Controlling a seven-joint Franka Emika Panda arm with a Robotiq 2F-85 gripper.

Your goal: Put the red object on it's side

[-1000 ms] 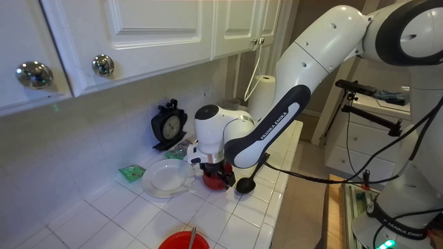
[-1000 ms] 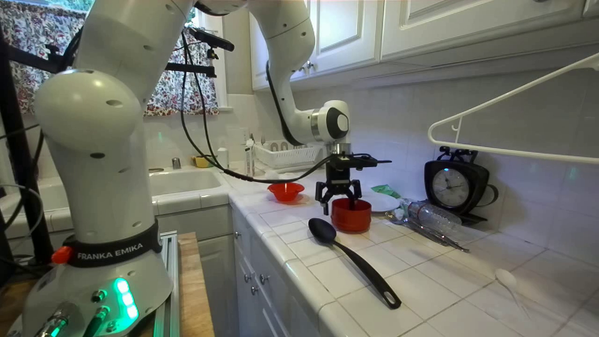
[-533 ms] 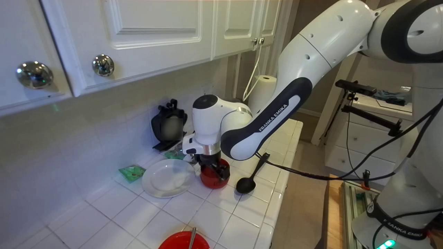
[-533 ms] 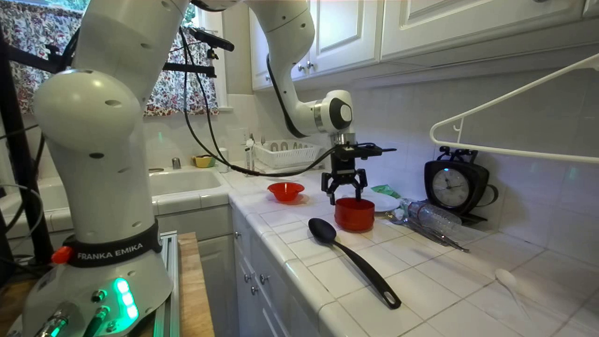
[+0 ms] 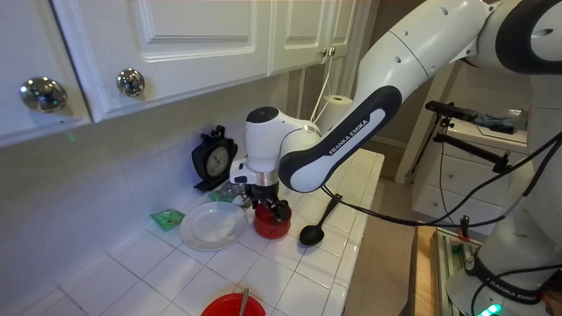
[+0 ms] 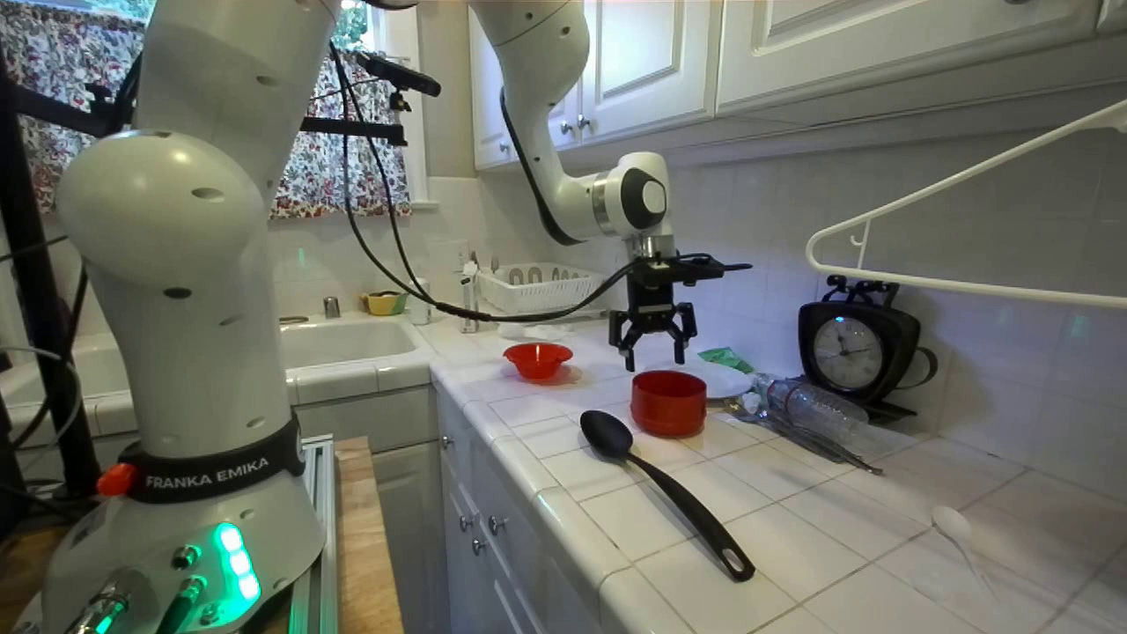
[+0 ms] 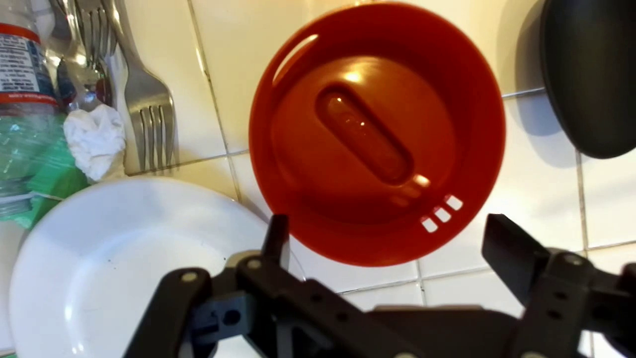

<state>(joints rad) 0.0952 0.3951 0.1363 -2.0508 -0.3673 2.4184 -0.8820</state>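
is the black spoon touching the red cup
Apart: in the wrist view, a strip of white tile shows between the red cup and the black spoon.

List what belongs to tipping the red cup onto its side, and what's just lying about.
For the job:
deep round red plastic-looking cup, upright
black two-fingered gripper, open and empty

Just lying about:
white round plate
long black spoon
flared shiny red bowl
silver metal forks
clear plastic bottle

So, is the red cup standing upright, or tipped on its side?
Upright. In an exterior view the red cup stands with its open top facing up, and the wrist view shows its inside.
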